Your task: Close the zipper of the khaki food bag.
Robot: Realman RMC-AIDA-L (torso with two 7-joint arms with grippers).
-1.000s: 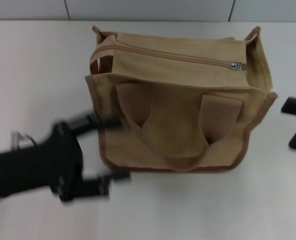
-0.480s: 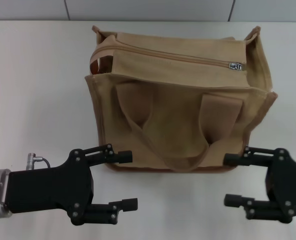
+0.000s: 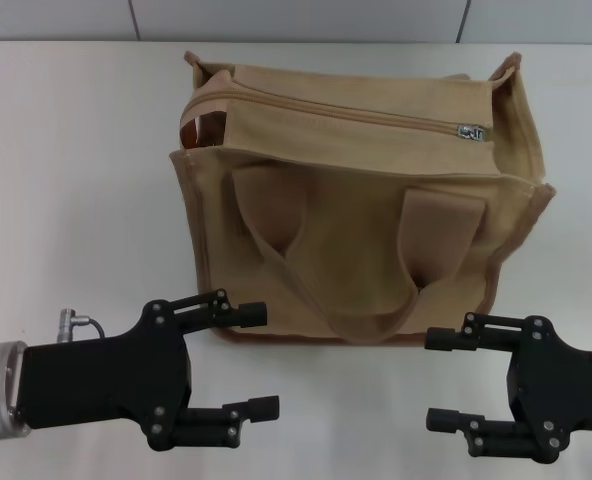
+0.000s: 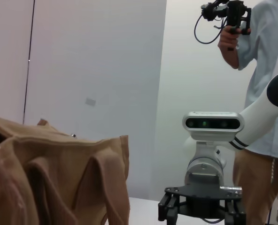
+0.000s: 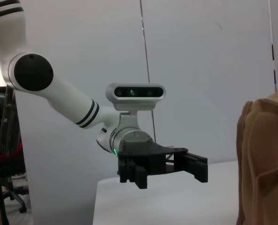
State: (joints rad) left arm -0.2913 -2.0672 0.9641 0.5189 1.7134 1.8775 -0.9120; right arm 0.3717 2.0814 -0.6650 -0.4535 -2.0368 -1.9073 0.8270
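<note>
Nearest the head camera, the left gripper and the right gripper hover low over the white table, both spread wide and holding nothing, fingertips pointing toward each other across bare tabletop. The left gripper's upper finger lies just beside the bag's near left corner; the right one's upper finger sits just off the near right corner. Whether either touches the fabric cannot be made out. The right arm's body is cut off by the frame's corner.

Just beyond stands the khaki food bag, its looped handles draped down the near face. Along the top panel runs the zipper, its silver pull tab at the right end. At the left end a gap stays open, showing something reddish-brown inside that is too hidden to identify.

Open table lies to the bag's left and right; its far side nears the wall edge.

In the left wrist view, the bag's edge fills the near side, with a person holding a camera behind the right arm.
</note>
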